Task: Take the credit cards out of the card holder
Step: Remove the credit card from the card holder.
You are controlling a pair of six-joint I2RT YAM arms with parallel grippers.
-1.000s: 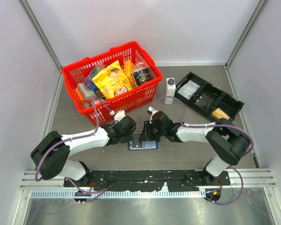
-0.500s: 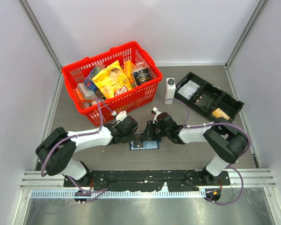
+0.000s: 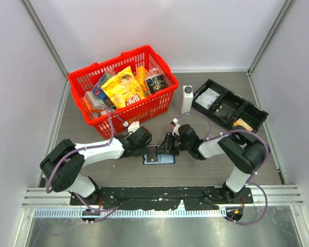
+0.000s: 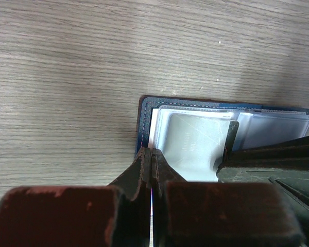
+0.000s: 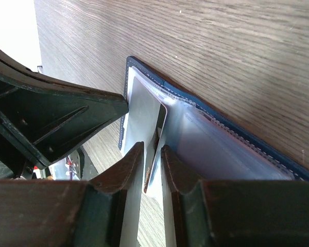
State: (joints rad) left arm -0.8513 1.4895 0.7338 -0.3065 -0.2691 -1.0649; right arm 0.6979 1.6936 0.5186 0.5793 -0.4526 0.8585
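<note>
On grey wood-grain table, open card holder, pale walls around

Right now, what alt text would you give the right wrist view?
The right gripper straddles the raised edge of a credit card in the open navy card holder, jaws not quite closed. The left gripper meets the holder's edge on the wooden table.

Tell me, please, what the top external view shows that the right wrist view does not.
Only the top external view shows the red basket, the white bottle and the black tray. Only the right wrist view shows a card standing edge-on between the fingers of the right hand. Both show the open card holder on the table and the left hand at its edge.
</note>
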